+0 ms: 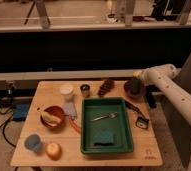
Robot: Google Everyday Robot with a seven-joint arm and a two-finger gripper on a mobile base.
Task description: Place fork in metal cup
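The silver-grey fork (105, 117) lies at a slant on the floor of the green tray (89, 146), in its far half. The small dark metal cup (85, 90) stands upright on the table just beyond the tray's far left corner, next to the white cup (66, 91). My gripper (133, 88), dark at the end of the white arm (161, 80), hangs over the table's far right corner. It is to the right of and beyond the fork and well right of the metal cup. It holds nothing that I can see.
A blue sponge (105, 137) lies in the tray's near half. A black-handled tool (137, 113) lies right of the tray and a red-handled utensil (74, 124) left of it. A brown bowl (54, 116), a blue cup (33, 142), a round fruit (53, 149) and a brown lump (106, 86) are also there.
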